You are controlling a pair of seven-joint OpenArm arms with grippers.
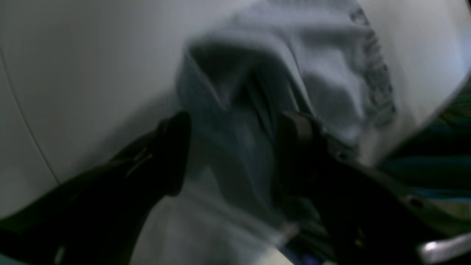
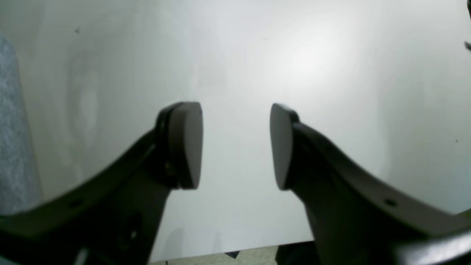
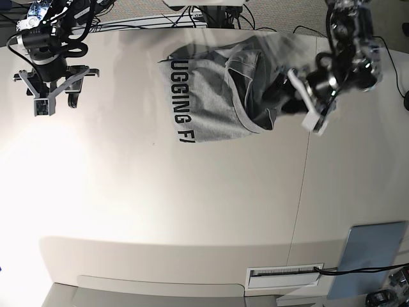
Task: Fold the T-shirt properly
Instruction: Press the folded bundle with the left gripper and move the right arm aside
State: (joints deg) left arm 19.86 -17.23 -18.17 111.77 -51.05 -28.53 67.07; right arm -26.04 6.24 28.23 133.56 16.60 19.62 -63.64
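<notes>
The heather-grey T-shirt [image 3: 211, 96] lies at the far middle of the white table, black lettering up, with its right part folded over and bunched. My left gripper [image 3: 278, 99] is in the air above that bunched edge. In the left wrist view the T-shirt [image 1: 331, 73] is blurred, and a fold of it shows below, between the left gripper's [image 1: 235, 147] fingers, which stand wide apart. My right gripper [image 3: 56, 105] hovers at the far left, well clear of the shirt. In the right wrist view the right gripper [image 2: 235, 147] is open and empty over bare table.
A flat grey-blue pad [image 3: 370, 252] lies at the near right corner. A table seam [image 3: 300, 192] runs front to back on the right. Cables [image 3: 160, 22] lie along the far edge. A speckled grey strip [image 2: 11, 129] shows at the right wrist view's left edge.
</notes>
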